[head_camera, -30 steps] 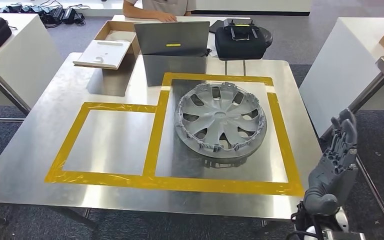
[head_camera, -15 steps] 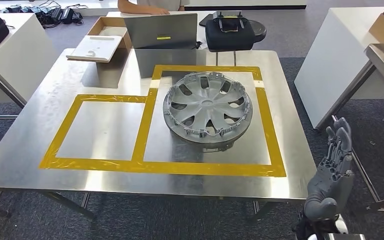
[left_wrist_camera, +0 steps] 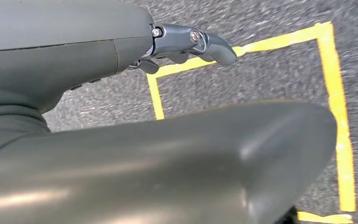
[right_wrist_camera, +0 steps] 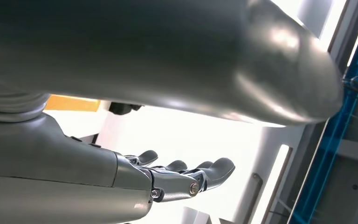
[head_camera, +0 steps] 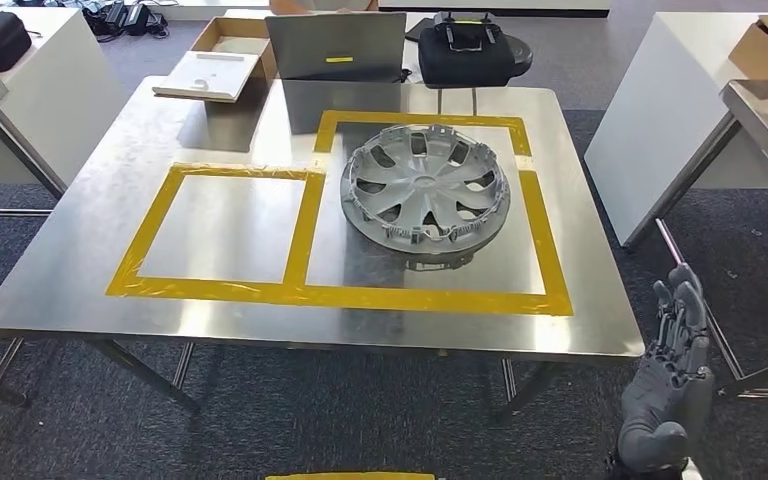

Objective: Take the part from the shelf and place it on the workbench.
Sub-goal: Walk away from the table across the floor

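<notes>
Where the part lies: the grey wheel cover [head_camera: 426, 191] rests flat on the steel surface [head_camera: 80, 250], inside the larger yellow tape frame [head_camera: 543, 235] toward its far side.
Right robot hand [head_camera: 672, 385]: off the surface's near right corner, fingers straight and apart, holding nothing.
Left robot hand [left_wrist_camera: 121, 56]: over grey carpet with yellow floor tape [left_wrist_camera: 338, 116], fingers extended, empty.

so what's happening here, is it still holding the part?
No. The silver wheel cover lies flat on the steel workbench, inside the larger yellow-taped square. Nothing is touching it. The right hand hangs beside the bench's near right corner, fingers extended and empty. The left hand is down over grey carpet with yellow floor tape, also holding nothing. The placing looks done.
</notes>
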